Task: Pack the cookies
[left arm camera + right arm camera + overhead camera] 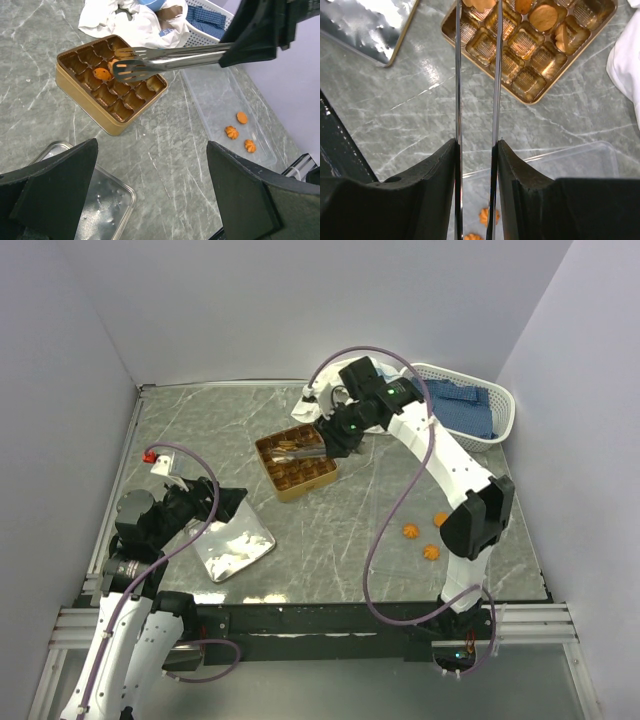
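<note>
The right claw (476,145) is clamped on the handles of metal tongs (170,55). Their slightly parted tips reach over a square golden tin (82,95) on the grey marbled tabletop (320,520), where several of the cookies (102,74) already sit in compartments. Three more lie loose in a clear plastic tray (215,100) to the tin's right, while the left claw (152,145) hangs wide open and empty above a shiny silver tray (235,545), well apart from the tin.
</note>
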You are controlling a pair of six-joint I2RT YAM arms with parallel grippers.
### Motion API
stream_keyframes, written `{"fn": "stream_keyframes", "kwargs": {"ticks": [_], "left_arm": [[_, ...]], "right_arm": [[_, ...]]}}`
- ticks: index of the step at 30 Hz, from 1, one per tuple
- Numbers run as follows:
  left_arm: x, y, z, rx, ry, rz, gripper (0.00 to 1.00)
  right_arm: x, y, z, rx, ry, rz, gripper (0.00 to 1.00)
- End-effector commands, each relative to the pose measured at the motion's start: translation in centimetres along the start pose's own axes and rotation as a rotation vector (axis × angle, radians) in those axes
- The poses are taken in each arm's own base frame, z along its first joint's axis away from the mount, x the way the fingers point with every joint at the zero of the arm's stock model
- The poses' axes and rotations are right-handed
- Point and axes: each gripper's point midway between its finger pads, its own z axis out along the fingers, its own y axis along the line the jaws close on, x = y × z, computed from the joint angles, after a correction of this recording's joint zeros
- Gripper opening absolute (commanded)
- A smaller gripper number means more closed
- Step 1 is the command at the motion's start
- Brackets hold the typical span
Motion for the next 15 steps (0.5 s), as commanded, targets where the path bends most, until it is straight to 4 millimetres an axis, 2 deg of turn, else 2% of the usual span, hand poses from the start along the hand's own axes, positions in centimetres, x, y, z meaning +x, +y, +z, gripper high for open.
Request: {"fn": "stream_keyframes", "kwargs": {"ticks": [1,7,15], "left_arm": [[-1.2,-0.4,-0.2,0.011,-0.046,0.036,0.96],[-1.2,-0.5,-0.3,0.016,-0.050,0.039,0.97],[-1.3,-0.6,-0.4,0.019,-0.053,0.041,0.96]], "right_arm": [[-1.8,0.3,-0.2,0.011,-0.014,-0.017,0.36],[-1.0,0.7,1.8,-0.005,0.037,-0.019,0.39],[-1.0,0.7,3.2,-0.007,0.065,-0.019,0.43]]}}
